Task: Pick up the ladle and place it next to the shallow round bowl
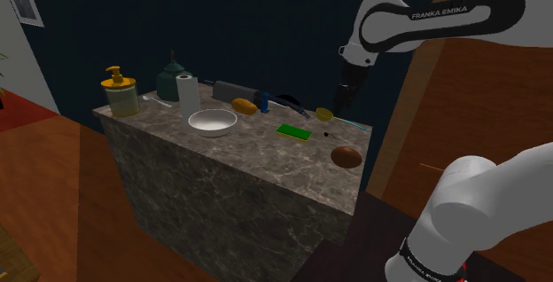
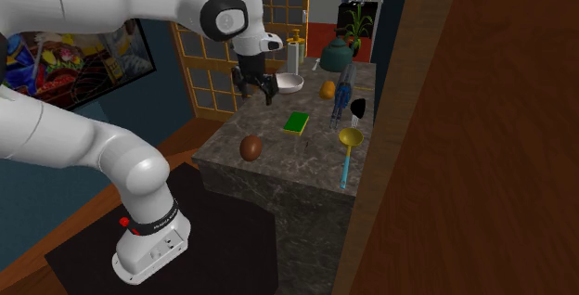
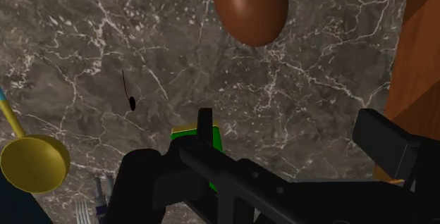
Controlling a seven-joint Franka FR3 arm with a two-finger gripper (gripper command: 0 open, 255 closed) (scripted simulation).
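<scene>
The ladle has a yellow cup [image 1: 324, 113] and a thin blue handle [image 2: 345, 165], and it lies on the marble counter near the edge by the wooden wall. In the wrist view the ladle's cup [image 3: 34, 163] lies off to one side of the fingers. The shallow white bowl [image 1: 213, 122] [image 2: 290, 83] stands toward the counter's other end. My black gripper [image 1: 340, 105] [image 2: 257, 93] hangs open above the counter, away from the ladle's cup and holding nothing. In the wrist view the gripper [image 3: 292, 141] is over the green sponge, its fingers wide apart.
A green sponge [image 1: 293, 132] [image 3: 214, 137] and a brown egg-shaped thing [image 1: 346, 157] [image 3: 251, 8] lie near the gripper. An orange loaf [image 1: 244, 105], a paper roll [image 1: 188, 94], a teapot [image 1: 170, 76] and a soap dispenser [image 1: 120, 92] stand farther off. A wooden wall [image 2: 464, 126] borders the counter.
</scene>
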